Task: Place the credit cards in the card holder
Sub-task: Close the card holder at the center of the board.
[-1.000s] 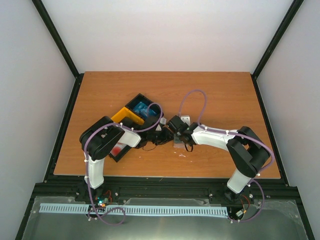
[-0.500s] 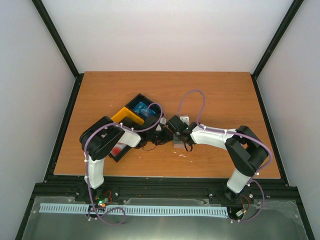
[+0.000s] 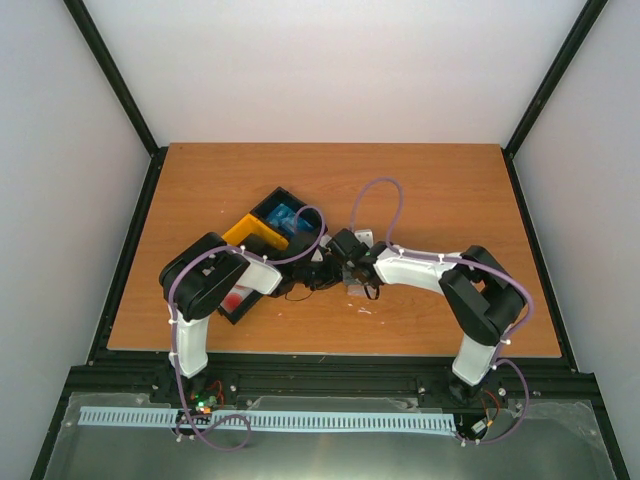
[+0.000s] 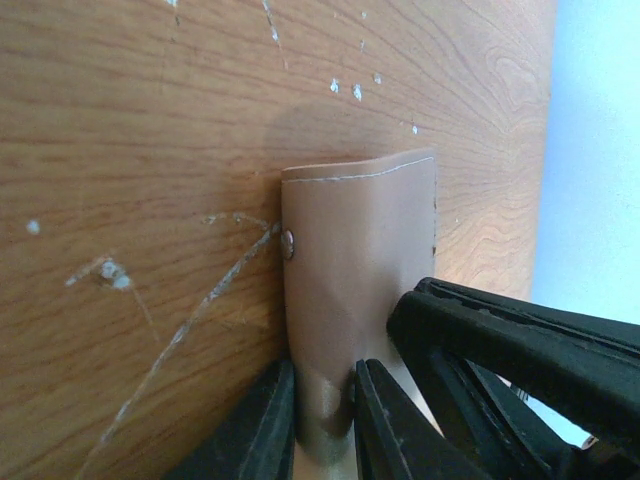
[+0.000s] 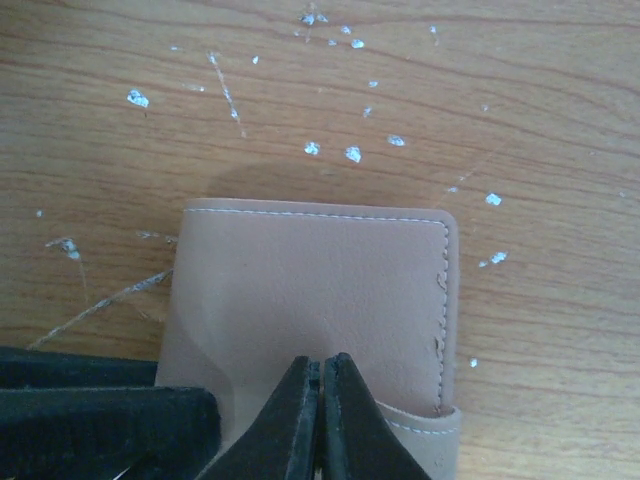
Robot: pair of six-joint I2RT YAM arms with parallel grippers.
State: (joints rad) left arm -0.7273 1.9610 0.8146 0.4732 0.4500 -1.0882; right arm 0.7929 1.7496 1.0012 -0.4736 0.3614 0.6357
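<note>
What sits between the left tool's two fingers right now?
The card holder: the left tool pinches its near edge, seen in the left wrist view.

Scratched, white-flecked wooden surface (image 3: pixel 450 190); yellow bin (image 3: pixel 256 236) beside far black bin (image 3: pixel 266 205); near black bin (image 3: pixel 235 314) partly hidden.

bins (image 3: pixel 262 232) crowd left side, far tabletop (image 3: pixel 450 180) open

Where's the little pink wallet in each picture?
Top: wallet, middle, mostly hidden.
Left wrist: wallet, centre, pinched by left fingers.
Right wrist: wallet, lower centre.
Landmark: pale scratch on the left of it, both wrist views.
</note>
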